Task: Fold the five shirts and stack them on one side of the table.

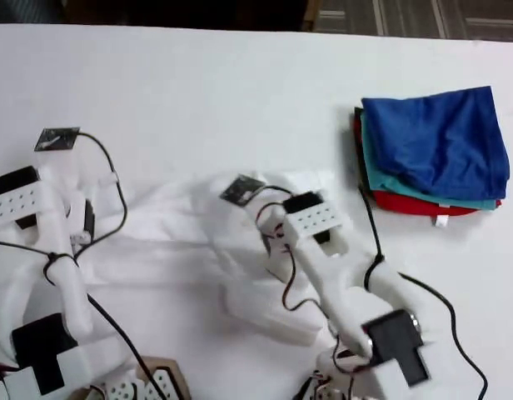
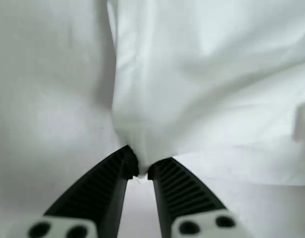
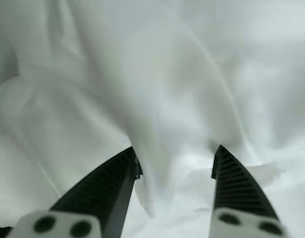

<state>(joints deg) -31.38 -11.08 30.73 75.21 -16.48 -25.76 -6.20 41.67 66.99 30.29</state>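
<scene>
The left claw [image 2: 141,167], two black ribbed fingers [image 2: 105,186] on a white plastic body, is drawn almost closed. It pinches a pointed edge of the plain white cloth shirt [image 2: 202,74] between its tips. From that pinch the fabric fans away in soft folds, with the bare white table [image 2: 43,99] beside it.

The right claw [image 3: 176,154] stands wide, its fingers well apart, with the tips down at the rumpled middle of this shirt [image 3: 142,74]. A raised fold of cloth runs between them, close to one finger and clamped by neither.

From above, the white shirt [image 1: 173,225] lies spread and creased on the near middle of the table [image 1: 198,83], hard to pick out against the white top. The left arm [image 1: 40,217] stands at the shirt's left border, and the right arm [image 1: 340,267] leans over its right half. Black cables [image 1: 115,179] loop along both arms.

On the far right of the table, well apart from the white shirt, sits a stack of four folded shirts. A royal-blue shirt [image 1: 440,137] is on top, with a teal shirt [image 1: 381,179] under it. Below that is a red shirt [image 1: 415,206] with a small white tag [image 1: 442,221] at its near edge. The thin edge of a dark shirt [image 1: 357,142] peeks out at the left side of the stack. Beyond the table's far edge runs a strip of dark floor [image 1: 156,12].
</scene>
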